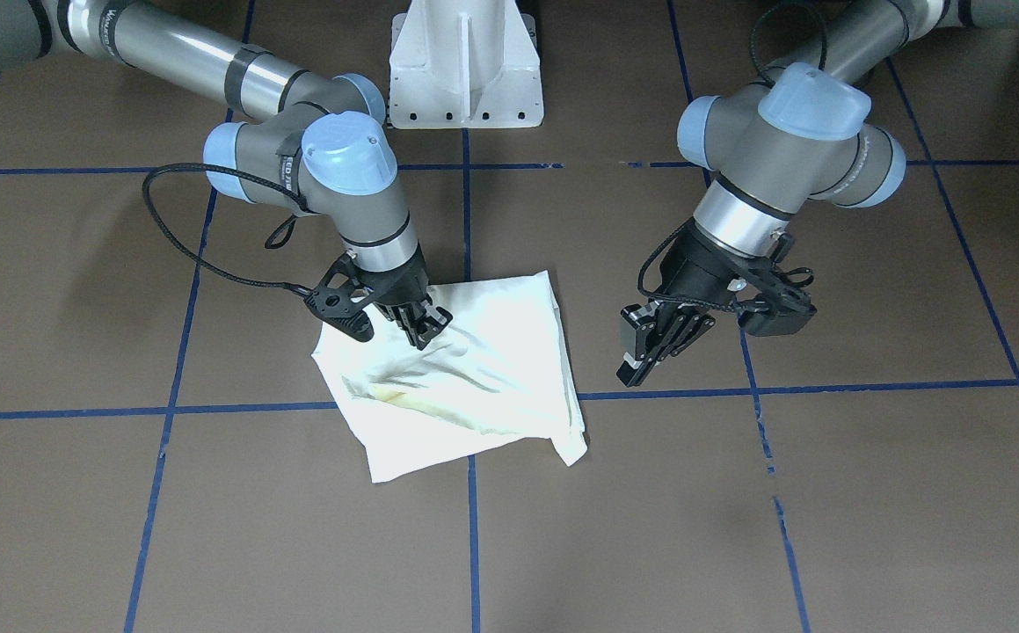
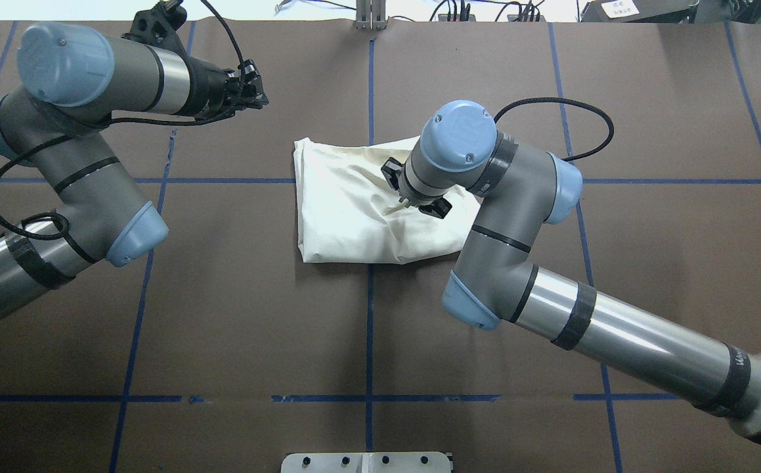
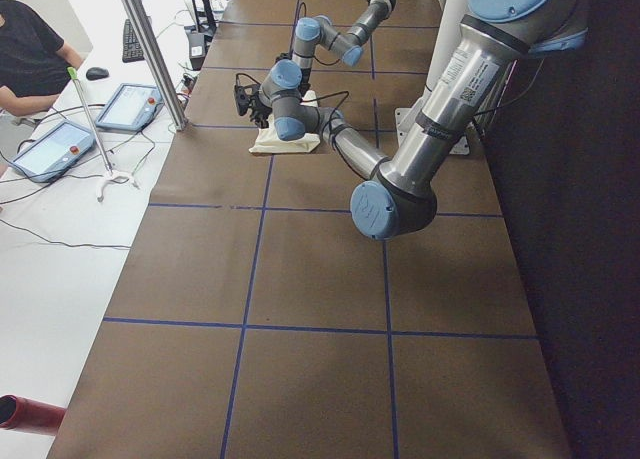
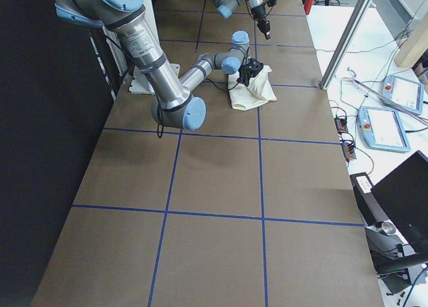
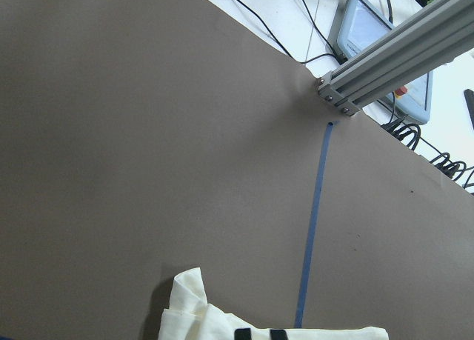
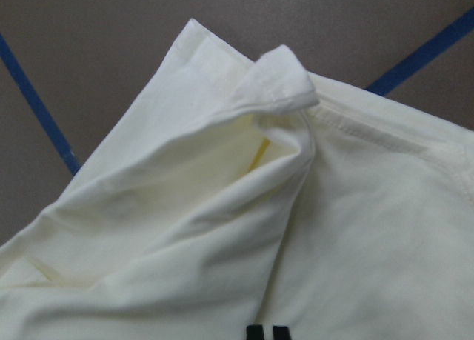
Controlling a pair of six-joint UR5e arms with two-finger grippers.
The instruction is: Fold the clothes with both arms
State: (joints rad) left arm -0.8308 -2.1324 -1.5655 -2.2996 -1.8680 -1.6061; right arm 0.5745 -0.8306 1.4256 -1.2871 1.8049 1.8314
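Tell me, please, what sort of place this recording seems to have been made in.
Probably a robotics lab: a left arm and a right arm on a white pedestal, a T-shirt on a table gridded with blue tape, and teach pendants on a side bench.

The left claw [image 1: 634,367] hangs raised toward eleven o'clock, jaws together. The right arm [image 2: 518,217] bends sharply, and the right claw [image 1: 424,329] points down near centre, jaws together.

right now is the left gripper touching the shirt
No, the left gripper hangs over bare table beside the T-shirt, clear of its edge.
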